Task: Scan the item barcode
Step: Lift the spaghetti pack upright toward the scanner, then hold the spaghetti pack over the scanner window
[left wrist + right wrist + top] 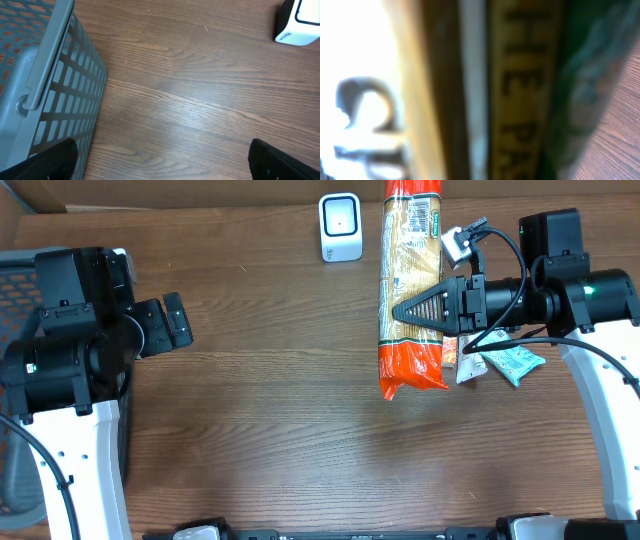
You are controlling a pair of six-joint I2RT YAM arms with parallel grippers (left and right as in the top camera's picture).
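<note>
A brown wood-grain surface [280, 430] is filling the overhead view, with an arm standing at each side. A long pasta package [411, 250] is being held lengthwise away from the robot, right of centre. Its clear upper part is showing pale pasta and a green label, and its lower end is orange. The right gripper [416, 308] is reaching in from the right and clamping the pasta package about midway along its length, its jaws drawn in on the wrapper. The pack is lifted off the wood. In the right wrist view the wrapper is filling nearly the whole frame as a blur of yellow, white and green with large dark letters, and a strip of wood is showing at the lower right.

A small white scanner [340, 227] is standing just left of the package's far end, apart from it. A teal packet [514, 364] and a white packet [466, 368] are lying beneath the right arm.

The left gripper [172, 322] is hovering well to the left with its jaws spread wide and nothing between them. A grey mesh basket [65, 85] is sitting beside it at the surface's left edge.
</note>
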